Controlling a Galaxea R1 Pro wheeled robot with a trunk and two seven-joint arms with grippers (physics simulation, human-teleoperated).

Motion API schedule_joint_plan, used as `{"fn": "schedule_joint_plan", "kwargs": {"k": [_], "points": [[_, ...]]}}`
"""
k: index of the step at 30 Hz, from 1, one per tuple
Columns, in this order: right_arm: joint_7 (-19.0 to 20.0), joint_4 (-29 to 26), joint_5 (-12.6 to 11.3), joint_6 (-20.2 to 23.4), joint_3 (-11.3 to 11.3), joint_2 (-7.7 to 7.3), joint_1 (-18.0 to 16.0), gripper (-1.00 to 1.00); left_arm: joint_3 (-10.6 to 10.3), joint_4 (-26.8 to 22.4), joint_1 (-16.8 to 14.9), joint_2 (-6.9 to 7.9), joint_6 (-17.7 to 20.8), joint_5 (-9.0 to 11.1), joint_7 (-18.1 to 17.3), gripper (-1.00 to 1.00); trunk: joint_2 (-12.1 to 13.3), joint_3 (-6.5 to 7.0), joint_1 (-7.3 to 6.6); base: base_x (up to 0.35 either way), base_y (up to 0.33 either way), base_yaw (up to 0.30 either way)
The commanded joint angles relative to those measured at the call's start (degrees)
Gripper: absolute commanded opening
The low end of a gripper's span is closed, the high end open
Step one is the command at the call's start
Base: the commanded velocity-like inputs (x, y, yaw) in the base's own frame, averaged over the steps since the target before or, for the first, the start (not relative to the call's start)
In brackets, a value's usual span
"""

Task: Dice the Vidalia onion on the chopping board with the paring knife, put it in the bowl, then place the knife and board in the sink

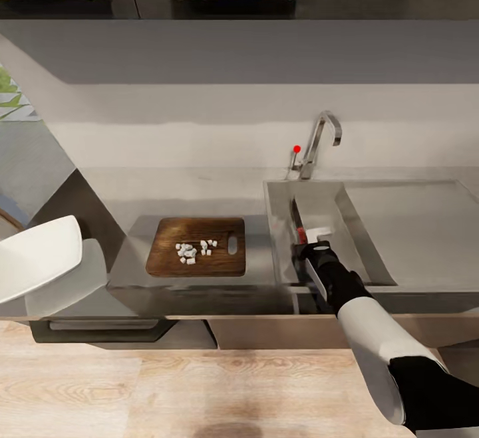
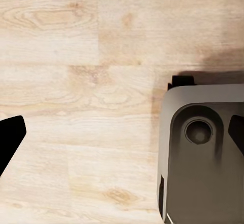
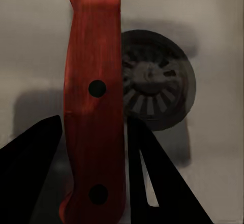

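Right gripper (image 1: pixel 313 238) reaching over the front rim of the sink (image 1: pixel 283 225), into the basin. Fingers closed on the red handle of the knife (image 3: pixel 94 96), one dark finger (image 3: pixel 30 168) on each side of it in the right wrist view; three dark rivets visible along the handle. Blade (image 1: pixel 297 215) seen from the head as a thin dark strip running toward the basin's back wall, tip hard to make out; blade cut off past the frame edge in the wrist view. Round drain (image 3: pixel 152 81) directly beyond the handle, partly hidden by it. Cannot tell whether the knife touches the basin floor. Tap (image 1: pixel 319 142) with red knob (image 1: pixel 297 149) at the back edge of the sink; drainboard (image 1: pixel 412 225) on the basin's far side from the board. Board (image 1: pixel 196 246) flat on the countertop (image 1: pixel 133 272) just beside the sink, near the front edge, slot end toward the sink. Small heap of white diced onion (image 1: pixel 191 252) on the board's middle; individual pieces too small to count. Bowl (image 1: pixel 36 258) at the countertop's left end, tilted, cut off by the frame edge; interior not visible. Left gripper (image 2: pixel 122 132) over wooden floor (image 2: pixel 76 56), fingers spread wide, holding nothing, only dark tips showing at the frame edges. Grey robot base (image 2: pixel 203 158) beside it, cut off.
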Motion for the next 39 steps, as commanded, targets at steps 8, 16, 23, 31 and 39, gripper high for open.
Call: {"fn": "schedule_joint_plan", "kwargs": {"k": [8,16,23,31,39], "points": [[0.0,6.7,-1.2,-3.5,0.0,0.06,0.0,-1.00,-0.4,0.2,-0.1,0.00,-0.4,0.2,0.1,1.00,-0.1,-0.09,0.03,0.003,0.000,0.000],[0.0,10.1,-1.8,-7.2,0.1,0.00,0.0,-1.00,-0.4,0.2,-0.1,0.00,-0.4,0.2,0.1,1.00,-0.1,-0.09,0.03,0.000,0.000,0.000],[0.0,10.1,-1.9,-7.4,0.1,-0.01,0.0,1.00,-0.4,0.3,-0.1,-0.04,-0.3,0.2,0.1,1.00,-0.1,-0.09,0.03,0.000,0.000,0.000],[0.0,9.6,-1.9,-7.4,0.2,-0.01,0.0,1.00,-0.4,0.3,-0.1,-0.09,-0.3,0.2,0.1,1.00,-0.1,-0.09,0.03,0.000,0.000,0.000],[-0.4,5.4,-1.9,-6.9,0.1,-0.01,0.0,1.00,-0.4,0.3,-0.1,-0.17,-0.3,0.2,0.1,1.00,-0.1,-0.09,0.03,0.000,0.000,0.000]]}}
